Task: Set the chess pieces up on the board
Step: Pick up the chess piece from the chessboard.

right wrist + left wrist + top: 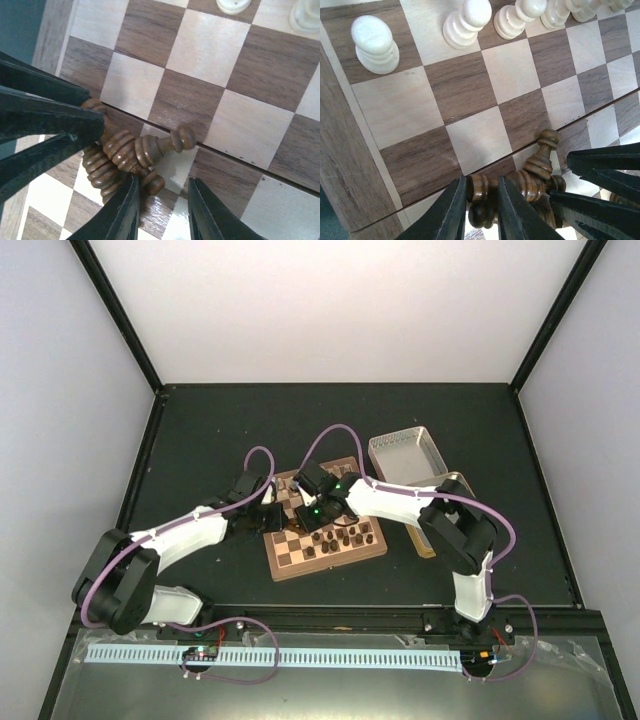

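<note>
The board [330, 568] lies mid-table with dark chess pieces [340, 537] on its near half. In the left wrist view my left gripper [482, 210] is shut on a dark brown piece [481, 187] lying on its side, one finger against each side of it. More dark pieces [540, 162] lie heaped right beside it. Pale pieces [467, 22] stand in a row along the far squares. My right gripper [165, 210] is open just beside the same heap [125, 150], its left finger [125, 210] touching a small dark piece [156, 182]. Both grippers [275, 515] [318, 508] meet over the board's left part.
An open metal tin half [405, 455] sits behind the board on the right, and a second half [445, 510] lies under the right arm. The right gripper's black fingers [600, 172] crowd the left wrist view. The board's wooden rim [340, 165] is close by.
</note>
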{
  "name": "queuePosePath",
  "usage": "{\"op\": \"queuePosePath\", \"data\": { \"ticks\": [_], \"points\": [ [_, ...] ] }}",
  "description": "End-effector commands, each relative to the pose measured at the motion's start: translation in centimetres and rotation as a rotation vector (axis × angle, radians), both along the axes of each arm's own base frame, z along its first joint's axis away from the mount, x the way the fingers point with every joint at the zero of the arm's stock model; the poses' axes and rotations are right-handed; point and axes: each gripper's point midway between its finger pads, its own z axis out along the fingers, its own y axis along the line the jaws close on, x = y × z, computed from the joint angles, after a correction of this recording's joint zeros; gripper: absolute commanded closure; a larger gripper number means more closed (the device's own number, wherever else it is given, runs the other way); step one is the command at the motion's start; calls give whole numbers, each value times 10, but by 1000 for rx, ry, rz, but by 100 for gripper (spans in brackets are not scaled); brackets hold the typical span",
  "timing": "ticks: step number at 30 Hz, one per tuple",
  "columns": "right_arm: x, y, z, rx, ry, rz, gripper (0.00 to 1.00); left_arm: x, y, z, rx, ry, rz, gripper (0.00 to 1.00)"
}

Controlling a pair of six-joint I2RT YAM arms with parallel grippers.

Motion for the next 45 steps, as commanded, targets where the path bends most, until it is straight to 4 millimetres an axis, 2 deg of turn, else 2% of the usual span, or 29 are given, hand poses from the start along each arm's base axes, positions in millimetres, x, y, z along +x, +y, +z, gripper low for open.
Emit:
{"op": "queuePosePath", "data": {
  "ticks": [1,4,12,16,20,26,30,39,45],
  "points": [
    [3,-7,-4,-62,-25,4,73,-8,19,-13,74,30,33,81],
    [5,-10,0,-65,-43,-1,73,-8,19,-9,69,21,31,81],
    [-7,7,34,74,-46,67,71,-5,13,16,8,-28,29,72],
    [-18,13,35,85,-36,121,70,-4,14,22,-8,-43,38,69],
    [-25,18,25,81,-15,156,70,-6,12,20,-30,-29,29,69],
    [-23,22,15,58,-25,169,68,-10,13,9,-51,-1,35,72],
    [-22,25,11,54,-43,201,71,-11,11,1,-77,23,33,75],
    [-27,38,26,126,-92,266,75,-9,10,-2,-99,30,38,76],
    [-30,36,26,117,-90,254,75,-10,10,-2,-101,34,35,80]
  ]
}}
